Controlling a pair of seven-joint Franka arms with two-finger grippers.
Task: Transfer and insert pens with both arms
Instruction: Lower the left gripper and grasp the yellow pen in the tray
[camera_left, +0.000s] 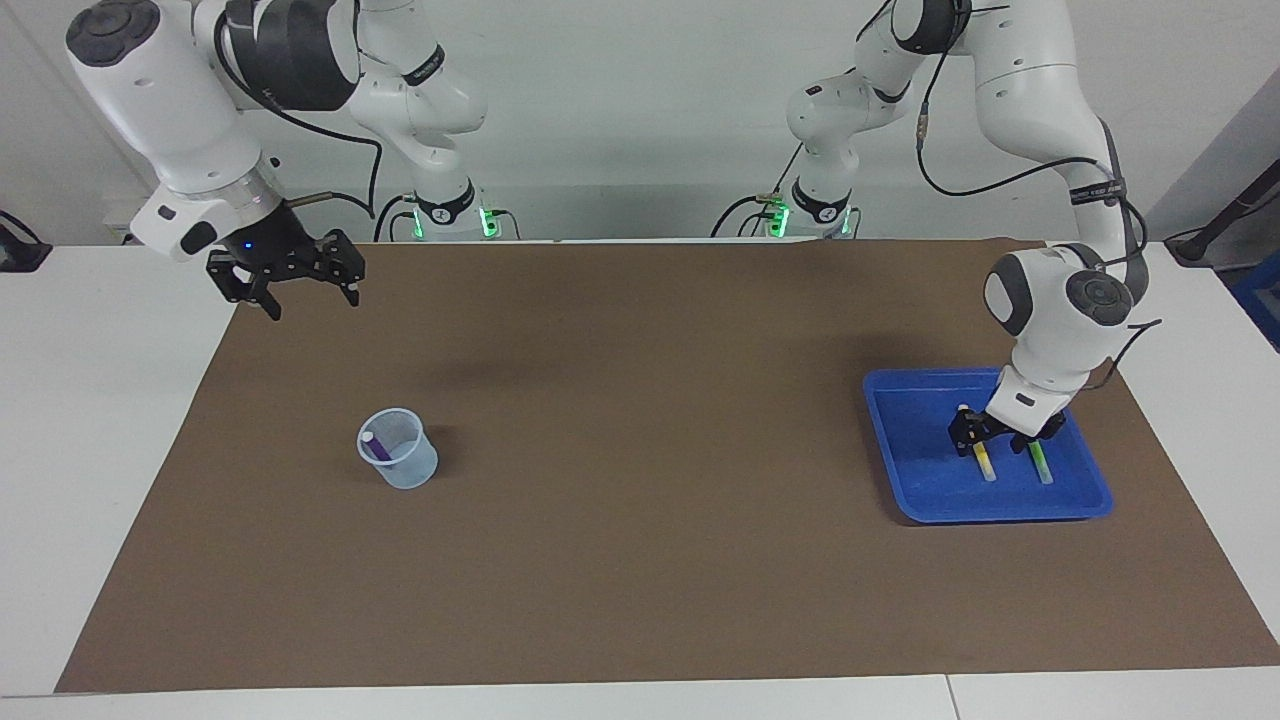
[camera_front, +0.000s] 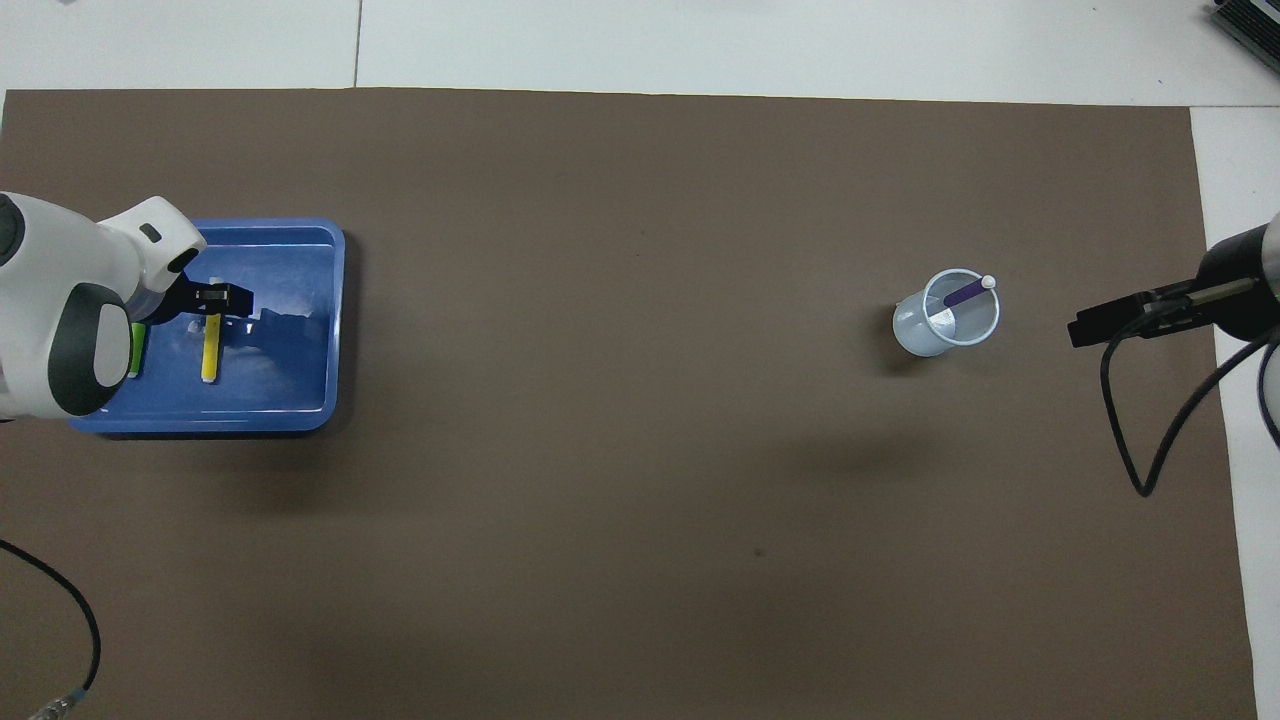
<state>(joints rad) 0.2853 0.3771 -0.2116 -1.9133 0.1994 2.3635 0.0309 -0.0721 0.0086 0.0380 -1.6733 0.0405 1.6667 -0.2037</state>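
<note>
A yellow pen (camera_left: 984, 462) (camera_front: 209, 350) and a green pen (camera_left: 1040, 463) (camera_front: 137, 350) lie side by side in the blue tray (camera_left: 900, 440) (camera_front: 290, 350). My left gripper (camera_left: 985, 440) (camera_front: 212, 297) is down in the tray at the yellow pen's end away from my bases, open, with its fingers on either side of the pen. The left arm hides most of the green pen in the overhead view. A purple pen (camera_left: 378, 447) (camera_front: 962, 295) stands tilted in the clear cup (camera_left: 398, 448) (camera_front: 945, 318). My right gripper (camera_left: 312, 303) (camera_front: 1080, 328) waits open in the air, holding nothing, over the mat's edge at the right arm's end.
A brown mat (camera_left: 640, 450) covers the table, with white tabletop (camera_left: 90, 420) around it. The tray sits at the left arm's end and the cup toward the right arm's end. A black cable (camera_front: 1130, 420) hangs from the right arm.
</note>
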